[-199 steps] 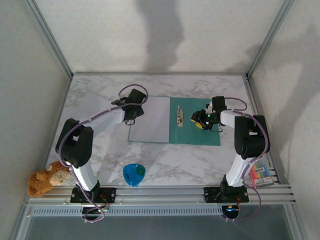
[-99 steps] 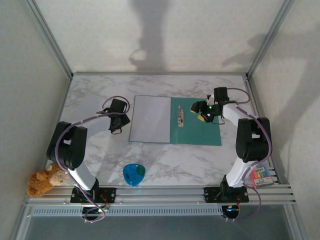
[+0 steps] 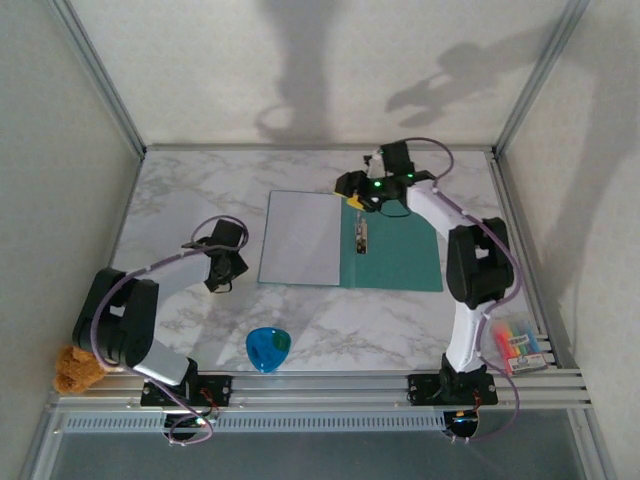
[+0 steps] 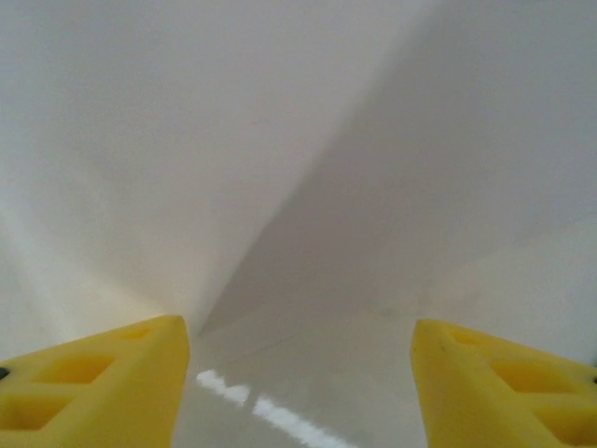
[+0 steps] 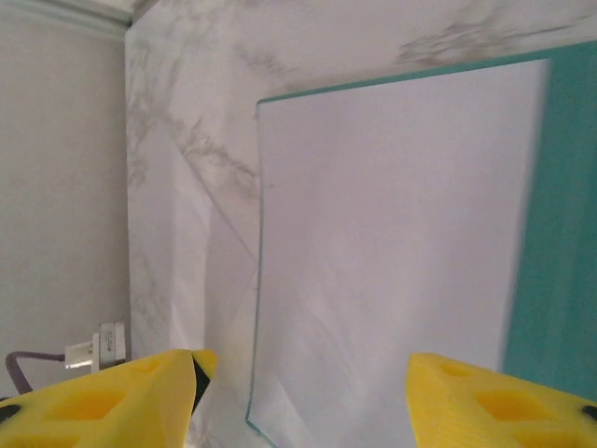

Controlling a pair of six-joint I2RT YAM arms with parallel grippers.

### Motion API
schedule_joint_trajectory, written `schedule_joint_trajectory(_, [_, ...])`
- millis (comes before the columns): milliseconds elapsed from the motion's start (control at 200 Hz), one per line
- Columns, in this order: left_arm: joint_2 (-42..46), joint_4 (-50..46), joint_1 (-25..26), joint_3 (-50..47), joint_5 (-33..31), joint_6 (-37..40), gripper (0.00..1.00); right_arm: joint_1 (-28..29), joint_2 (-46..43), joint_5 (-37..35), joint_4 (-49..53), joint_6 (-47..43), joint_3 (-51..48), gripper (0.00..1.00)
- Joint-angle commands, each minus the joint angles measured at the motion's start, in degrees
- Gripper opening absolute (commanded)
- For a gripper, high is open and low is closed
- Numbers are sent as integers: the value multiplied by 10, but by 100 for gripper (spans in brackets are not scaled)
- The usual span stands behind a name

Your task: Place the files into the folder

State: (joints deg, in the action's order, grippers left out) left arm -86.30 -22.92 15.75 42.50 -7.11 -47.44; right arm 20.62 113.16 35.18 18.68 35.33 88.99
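- Folder [image 3: 400, 255] lies open on the marble table [image 3: 180, 200]; files [image 3: 300, 238] rest on its left half.
- Left gripper [image 4: 298, 383]: fingers apart, empty, beside the folder's left edge.
- Right gripper [image 5: 300, 401]: fingers apart, empty, above the folder's far edge.

Likely a lab: aluminium-framed enclosure [image 3: 97, 75] (white walls [image 3: 200, 70]).

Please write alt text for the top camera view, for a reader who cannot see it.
An open teal folder lies on a marble table, a white sheet on its left half. The right tool is over its far edge near the spine; the left tool is left of it, apart.
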Motion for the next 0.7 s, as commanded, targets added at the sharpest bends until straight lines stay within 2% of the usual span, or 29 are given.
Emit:
schedule_joint_trajectory(0, [39,-111,9,-1,-82,-33,65,48,49,20,-8,-7,55,59])
schedule_joint_trajectory(130, [109,-128,-2,-4,-95,-42,71,103,102,16,-10,-34,131,58])
schedule_joint_trajectory(230, [179,-71,-25,-26,-76,-37,77,139,156,15,27,-74,216,58])
schedule_joint_trajectory(340, [231,-3,-62,-50,-57,-18,88,167,216,16,63,-103,300,57])
schedule_joint_trajectory(456, [260,63,-125,-78,-11,16,95,192,272,12,99,-130,386,57])
schedule_joint_trajectory(551, [271,114,-188,-102,40,36,96,209,327,11,129,-142,464,58])
schedule_joint_trajectory(651, [250,151,-250,-114,73,60,97,218,396,14,168,-143,555,58])
schedule_joint_trajectory(696, [231,172,-280,-117,111,73,97,230,421,12,175,-141,588,58])
